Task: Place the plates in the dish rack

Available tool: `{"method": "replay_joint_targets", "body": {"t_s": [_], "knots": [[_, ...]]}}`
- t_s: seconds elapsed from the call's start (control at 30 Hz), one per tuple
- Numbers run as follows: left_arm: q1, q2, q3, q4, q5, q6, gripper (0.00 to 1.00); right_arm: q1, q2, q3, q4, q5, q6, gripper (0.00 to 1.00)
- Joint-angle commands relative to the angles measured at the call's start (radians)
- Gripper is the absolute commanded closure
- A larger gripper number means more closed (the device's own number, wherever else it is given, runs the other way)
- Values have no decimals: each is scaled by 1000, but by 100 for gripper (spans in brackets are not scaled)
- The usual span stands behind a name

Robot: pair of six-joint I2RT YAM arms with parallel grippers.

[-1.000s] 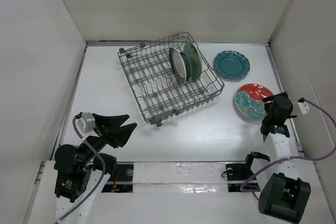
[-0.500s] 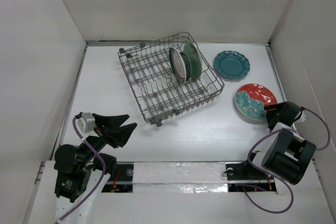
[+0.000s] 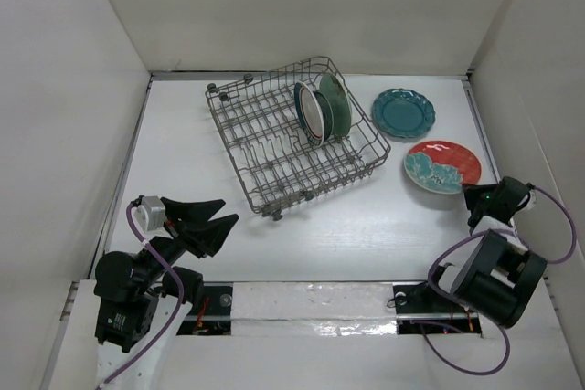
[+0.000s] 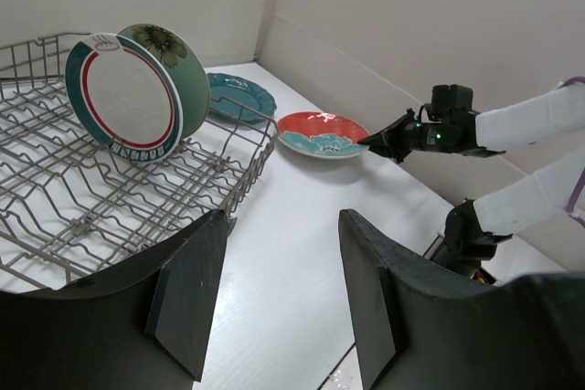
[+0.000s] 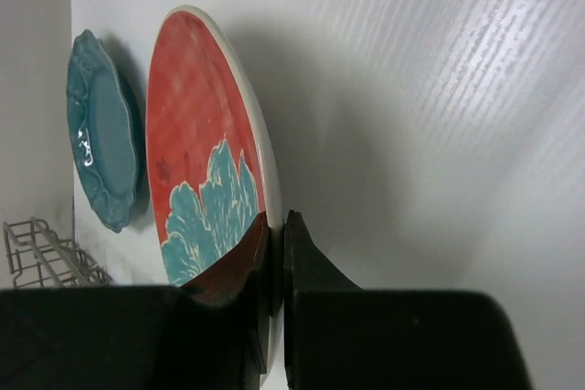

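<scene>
The grey wire dish rack sits at the table's middle back. A white plate with red-and-dark rings and a pale green plate stand upright in its right end. A scalloped teal plate lies flat to the right of the rack. My right gripper is shut on the near rim of the red-and-teal floral plate, its jaws pinching the edge from both sides. In the left wrist view this plate sits slightly tilted. My left gripper hangs open and empty at the near left.
White walls close in the table on the left, back and right; the right wall stands close behind my right arm. The rack's near corner lies ahead of my left fingers. The teal plate lies just beyond the floral one.
My right gripper has closed on the floral plate's rim after the wrist swung round to its near-right edge. The plate has shifted slightly toward the back. The left arm has not moved.
</scene>
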Motion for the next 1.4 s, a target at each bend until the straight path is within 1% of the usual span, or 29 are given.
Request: {"method": "replay_joint_targets", "body": {"t_s": [0.0,0.07,0.1,0.17,0.2,0.37,0.4,0.43,0.5,0.53,0.57,0.6,0.63,0.67,0.7,0.73,0.77,0.8,0.87,0.9,0.93,0.97,1.0,1.03,1.1,1.13,1.17,1.27,1.37], "knots": [[-8,-144,-9,47,7,7,51,-2,-192,9,-27,22,7,100],[-8,-141,-9,49,7,7,51,34,-297,50,-95,42,4,100],[-8,-136,-9,49,7,8,51,53,-397,67,-117,76,-2,100],[-8,-136,-9,47,7,7,51,123,-478,106,-175,125,-7,100],[-8,-135,-9,46,7,7,51,142,-530,155,-195,154,-16,100],[-8,-121,-9,46,7,7,51,249,-605,333,-259,205,-67,100],[-8,-119,-9,46,7,7,51,301,-610,362,-256,240,-94,100],[-8,-119,-9,46,7,7,51,335,-610,429,-254,248,-111,100],[-8,-118,-9,46,7,7,51,419,-569,504,-242,254,-178,100],[-8,-116,-9,47,7,7,51,532,-543,585,-246,266,-200,100],[-8,-115,-9,47,7,7,51,597,-485,624,-243,282,-225,100],[-8,-113,-9,47,7,8,51,667,-449,662,-242,301,-289,100],[-8,-113,-9,46,7,7,51,823,-371,751,-263,372,-329,100],[-8,-113,-9,46,7,7,51,905,-371,797,-271,419,-370,100],[-8,-112,-9,46,7,7,51,985,-280,843,-283,473,-465,100],[-8,-112,-9,46,7,7,51,1061,-230,891,-292,587,-514,100],[-8,-112,-9,44,7,7,51,1190,-179,986,-304,636,-560,100],[-8,-110,-9,44,7,7,51,1232,-71,1038,-323,668,-635,100],[-8,-110,-9,46,7,8,51,1284,44,1152,-408,694,-677,100],[-8,-110,-9,46,7,8,51,1316,100,1255,-432,696,-709,100],[-8,-110,-9,46,7,8,51,1330,200,1307,-455,703,-725,100],[-8,-110,-9,46,7,8,51,1344,247,1351,-482,717,-745,100],[-8,-110,-10,44,7,8,51,1370,293,1437,-495,737,-787,100],[-8,-110,-10,46,7,8,51,1381,376,1478,-507,781,-811,100],[-8,-110,-9,46,7,8,51,1403,456,1561,-553,817,-857,100],[-8,-110,-10,46,7,8,51,1403,494,1636,-568,850,-866,100],[-8,-110,-9,46,7,8,51,1403,563,1670,-594,871,-895,100],[-8,-112,-9,47,7,11,51,1424,669,1758,-598,955,-966,100],[-8,-112,-9,49,7,10,51,1424,721,1781,-566,1000,-1024,100]]}}
